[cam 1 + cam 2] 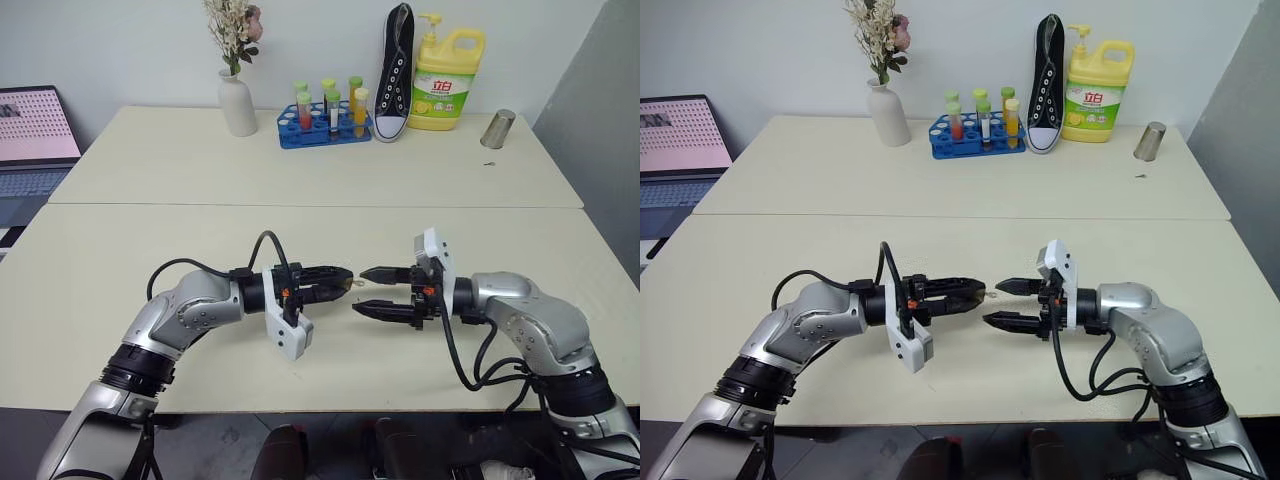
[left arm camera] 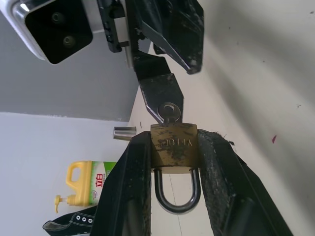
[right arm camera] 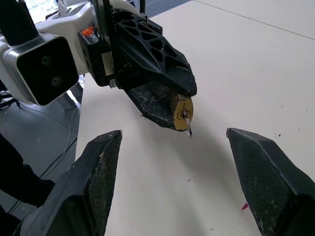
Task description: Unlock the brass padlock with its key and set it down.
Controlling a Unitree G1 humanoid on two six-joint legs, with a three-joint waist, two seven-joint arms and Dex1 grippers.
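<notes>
The brass padlock [image 2: 173, 145] is pinched by its body between the two black fingers of my left gripper [image 1: 343, 281], which is shut on it. Its silvery shackle [image 2: 177, 196] points back toward the wrist and looks closed. A small silver key [image 2: 170, 110] sticks out of the keyhole, toward my right gripper [image 1: 362, 290]. That gripper faces the left one, tips almost meeting, a little above the table. Its fingers [image 3: 103, 162] stand wide open with nothing between them, just short of the key [image 3: 187, 124] and padlock [image 3: 183, 112].
On the far table stand a white vase with flowers [image 1: 238, 100], a blue rack of tubes [image 1: 325, 122], a black shoe [image 1: 396, 70], a yellow detergent bottle [image 1: 447, 78] and a metal cup [image 1: 498, 128]. A laptop [image 1: 35, 135] sits at the left.
</notes>
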